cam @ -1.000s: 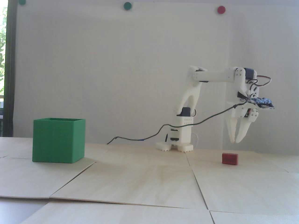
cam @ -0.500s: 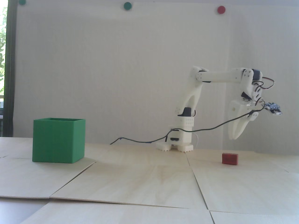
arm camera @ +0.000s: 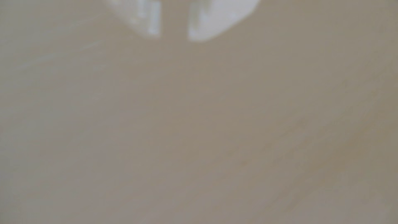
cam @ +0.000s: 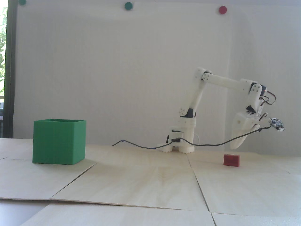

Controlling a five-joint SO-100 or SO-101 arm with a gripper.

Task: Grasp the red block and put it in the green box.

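Gripper (cam: 234,147), jaws narrowly parted and empty, hovers behind the red block (cam: 231,160); it should widen and centre before descending.

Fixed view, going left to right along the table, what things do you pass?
green box → the arm's base → red block, with the end effector hanging behind it, clear of the block → small camera board sticking out on the far right of the wrist.
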